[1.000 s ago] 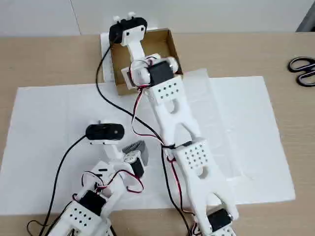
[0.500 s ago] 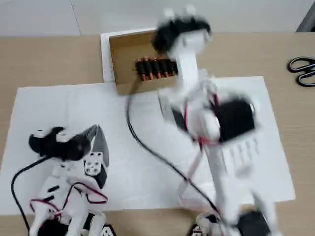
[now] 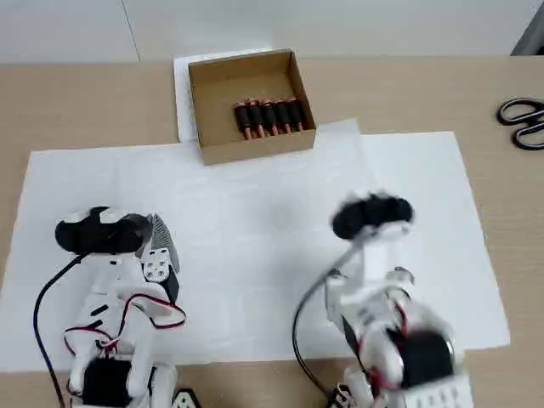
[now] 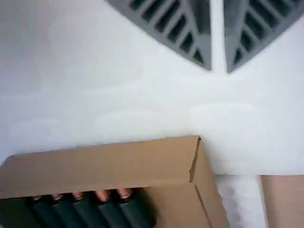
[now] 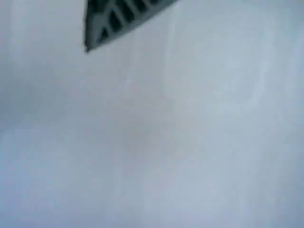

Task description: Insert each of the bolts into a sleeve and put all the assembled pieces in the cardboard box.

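The cardboard box [image 3: 212, 85] stands at the back of the table. Inside it several assembled pieces [image 3: 269, 117], black sleeves with copper bolt ends, lie side by side in a row. My left gripper [image 3: 161, 240] rests shut and empty over the white sheet at the front left, far from the box. Its wrist view shows the grey fingertips [image 4: 202, 54] nearly touching, with the box wall [image 4: 118, 161] and the sleeves [image 4: 99, 206] beyond them. My right arm [image 3: 374, 255] is folded back at the front right, and part of the right gripper [image 5: 118, 19] hangs above bare white sheet.
A large white paper sheet [image 3: 255, 212] covers the middle of the wooden table [image 3: 68, 102]. A pair of scissors [image 3: 523, 121] lies at the far right edge. A smaller white sheet [image 3: 183, 93] lies under the box.
The right arm has pulled back from the box to the front right, uncovering the row of pieces inside. The left arm has drawn back and to the left.
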{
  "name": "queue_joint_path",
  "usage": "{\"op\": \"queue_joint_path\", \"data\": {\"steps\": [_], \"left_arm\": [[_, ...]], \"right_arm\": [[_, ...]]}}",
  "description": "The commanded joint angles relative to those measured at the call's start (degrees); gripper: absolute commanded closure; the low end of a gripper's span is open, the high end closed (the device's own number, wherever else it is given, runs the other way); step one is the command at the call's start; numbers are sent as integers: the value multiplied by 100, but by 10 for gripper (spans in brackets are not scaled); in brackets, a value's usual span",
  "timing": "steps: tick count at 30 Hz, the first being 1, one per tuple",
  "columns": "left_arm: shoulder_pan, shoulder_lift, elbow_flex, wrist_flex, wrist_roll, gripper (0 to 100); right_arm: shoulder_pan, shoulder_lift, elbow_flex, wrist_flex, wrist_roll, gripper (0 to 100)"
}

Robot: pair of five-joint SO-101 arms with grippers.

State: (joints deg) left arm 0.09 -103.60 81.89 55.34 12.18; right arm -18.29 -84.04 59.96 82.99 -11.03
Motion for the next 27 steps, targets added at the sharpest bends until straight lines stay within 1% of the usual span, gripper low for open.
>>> {"op": "queue_joint_path", "data": {"steps": [1, 3, 5, 8, 11, 14, 15, 17, 20, 21, 23, 27], "left_arm": [[9, -70, 374, -422, 53, 993], [-9, -70, 585, -536, 53, 993], [0, -70, 725, -730, 53, 993], [-9, -70, 848, -967, 53, 993], [0, -70, 1130, -1152, 53, 993], [0, -70, 1341, -1178, 53, 993], [-9, -70, 1367, -1178, 53, 993], [-9, -70, 1393, -1178, 53, 993], [-9, -70, 1437, -1178, 53, 993], [-9, -70, 1437, -1169, 53, 993], [9, -70, 1437, -1178, 53, 993], [-9, -70, 1437, -1134, 53, 993]], "right_arm": [[119, -1508, 589, -66, -9, 641], [101, -2070, 686, -66, 0, 642], [251, -1947, 835, -101, 0, 642], [725, -1596, 1240, -593, -35, 642], [1200, -1508, 2031, -884, -18, 642], [1516, -1508, 2664, -1112, -9, 645], [1552, -1508, 2769, -1156, -9, 660], [1569, -1508, 2901, -1218, -9, 748], [1560, -1508, 2936, -1262, -9, 983], [1560, -1508, 2936, -1270, -9, 998], [1578, -1508, 2989, -1297, -9, 950], [1587, -1640, 3086, -1552, -35, 949]]}}
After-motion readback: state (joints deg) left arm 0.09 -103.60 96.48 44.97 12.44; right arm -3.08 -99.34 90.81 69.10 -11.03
